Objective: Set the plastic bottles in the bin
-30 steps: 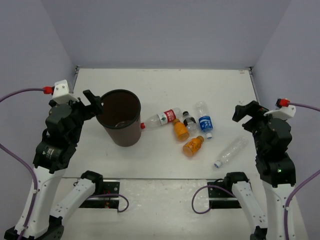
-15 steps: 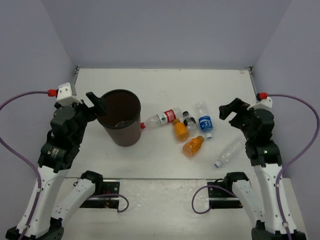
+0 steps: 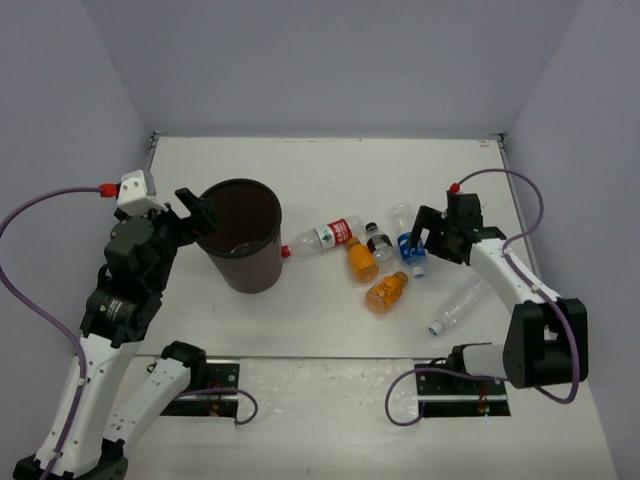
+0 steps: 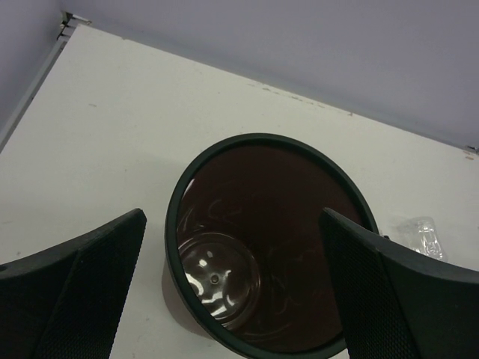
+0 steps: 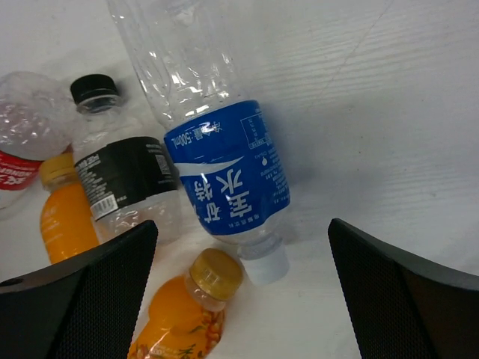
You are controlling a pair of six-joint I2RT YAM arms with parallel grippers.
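Bottles (image 3: pixel 362 260) right of bin (image 3: pixel 246 272) (on table (image 3: pixel 320 170))

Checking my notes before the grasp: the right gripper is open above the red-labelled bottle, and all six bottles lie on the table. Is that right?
One thing is off: the right gripper is open above the blue-labelled bottle, not the red-labelled bottle, as the right wrist view shows. All six bottles do lie on the table.

This looks like a robot lab to me: a white table (image 3: pixel 330 170) closed in by plain lilac walls (image 3: pixel 330 60), with my two arm bases (image 3: pixel 185 362) bolted at the frame's bottom.
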